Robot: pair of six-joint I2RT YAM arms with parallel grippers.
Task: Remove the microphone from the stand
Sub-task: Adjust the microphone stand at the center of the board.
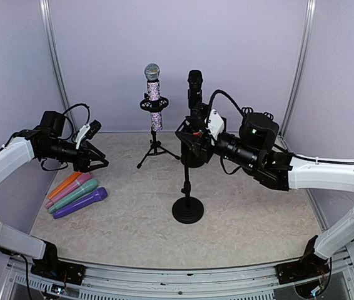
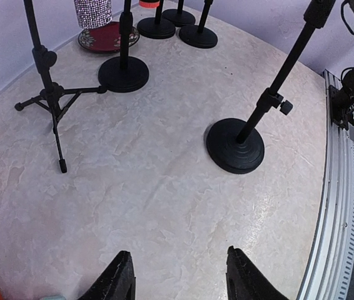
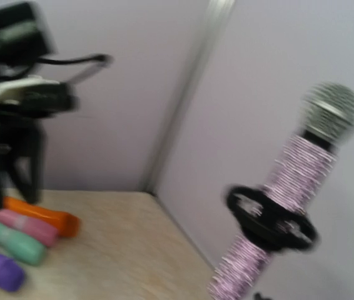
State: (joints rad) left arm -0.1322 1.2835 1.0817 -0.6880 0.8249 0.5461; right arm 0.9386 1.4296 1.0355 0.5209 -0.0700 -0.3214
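A black microphone stands upright on top of a black stand with a round base. My right gripper is at the top of another, nearer stand, in front of the black microphone. Its jaws are hidden there, and the blurred right wrist view shows no fingers. A pink glitter microphone sits in a black ring mount on a tripod stand, and the right wrist view shows this glitter microphone too. My left gripper hangs open over bare table at the left, holding nothing.
Several coloured microphones lie on the table under the left arm, orange, pink, green and purple. The left wrist view shows the round stand base, the tripod, several more round bases and a red disc at the back.
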